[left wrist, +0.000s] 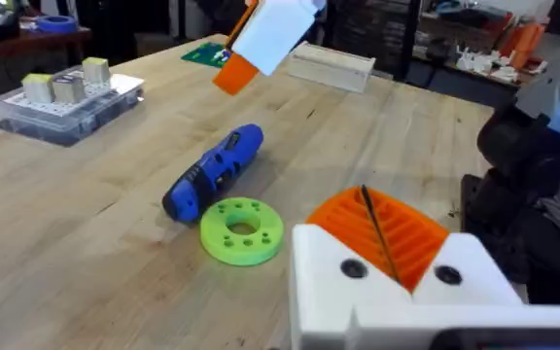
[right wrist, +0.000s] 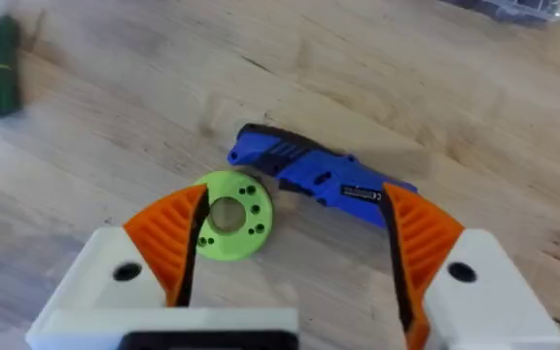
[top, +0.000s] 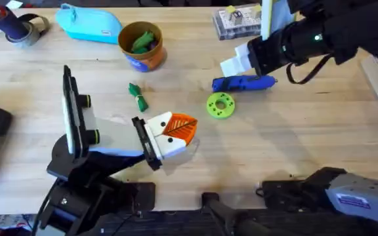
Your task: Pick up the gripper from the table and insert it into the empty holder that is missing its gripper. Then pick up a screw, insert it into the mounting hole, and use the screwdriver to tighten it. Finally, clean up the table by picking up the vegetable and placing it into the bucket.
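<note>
Your right pincer (right wrist: 295,262) hung open directly above the screwdriver (right wrist: 314,175), whose long axis ran crosswise between the pads; the left pincer (left wrist: 387,233) sat closed, farther off.

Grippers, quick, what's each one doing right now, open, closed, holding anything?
Left gripper: closed, holding nothing.
Right gripper: open, empty, above the screwdriver and green disc.

— Where is the overhead camera? 
— High above the arms' bases, looking down and forward across the table (top: 294,141).

— And the wrist cameras? 
— The left rides low, facing level across the tabletop toward the room behind. The right hangs close above, angled down.

— What do they share? 
— All three take in the screwdriver (top: 243,83) (left wrist: 214,171) (right wrist: 309,176) and lime-green disc (top: 220,105) (left wrist: 242,230) (right wrist: 227,215).
</note>
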